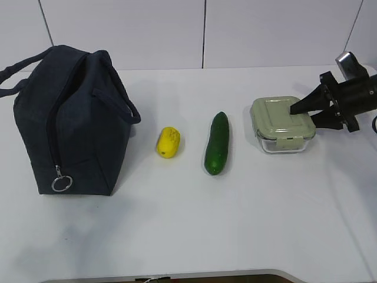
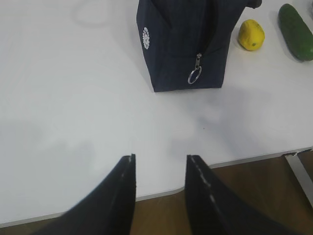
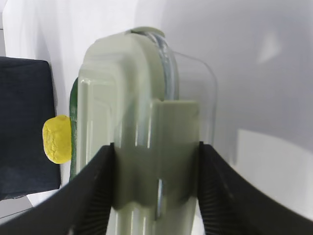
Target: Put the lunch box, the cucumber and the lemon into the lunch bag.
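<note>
The lunch box (image 1: pixel 277 121), clear glass with a sage-green lid, rests on the white table at the right. My right gripper (image 1: pixel 301 116) comes from the right and is shut on its right end; in the right wrist view its fingers (image 3: pixel 155 147) press both sides of the lunch box (image 3: pixel 127 98) at the lid latch. The cucumber (image 1: pixel 217 143) and the lemon (image 1: pixel 168 142) lie left of it. The navy lunch bag (image 1: pixel 70 124) stands at the far left, no lining showing. My left gripper (image 2: pixel 159 156) is open and empty over the table's front edge, out of the exterior view.
The bag's ring pull (image 1: pixel 62 183) hangs low on its front end; it also shows in the left wrist view (image 2: pixel 194 76). The bag's loop handles (image 1: pixel 126 106) droop to its sides. The table's front edge (image 2: pixel 254 159) lies well below my left gripper.
</note>
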Available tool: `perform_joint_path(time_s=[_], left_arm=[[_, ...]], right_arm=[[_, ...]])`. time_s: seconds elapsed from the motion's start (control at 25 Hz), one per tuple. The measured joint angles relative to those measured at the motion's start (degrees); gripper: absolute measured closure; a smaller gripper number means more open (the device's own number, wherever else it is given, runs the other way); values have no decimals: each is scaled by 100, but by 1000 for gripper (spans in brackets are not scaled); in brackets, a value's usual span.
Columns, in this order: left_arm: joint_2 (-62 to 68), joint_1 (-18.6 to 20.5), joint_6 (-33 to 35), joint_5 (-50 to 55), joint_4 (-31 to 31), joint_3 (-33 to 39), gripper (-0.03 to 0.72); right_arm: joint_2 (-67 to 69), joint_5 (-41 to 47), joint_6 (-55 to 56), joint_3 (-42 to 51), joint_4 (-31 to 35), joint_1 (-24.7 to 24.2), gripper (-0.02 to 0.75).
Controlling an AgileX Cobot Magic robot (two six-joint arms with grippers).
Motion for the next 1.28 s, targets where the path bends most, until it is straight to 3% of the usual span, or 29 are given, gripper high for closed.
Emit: perform_joint_path(time_s=[0.72, 1.28], left_arm=[[0, 0, 0, 0, 0, 0, 451], [0, 0, 0, -39, -186, 0, 454]], right_arm=[[-436, -59, 386, 0, -53, 415, 367], [-1146, -26, 571, 0, 487, 874, 367]])
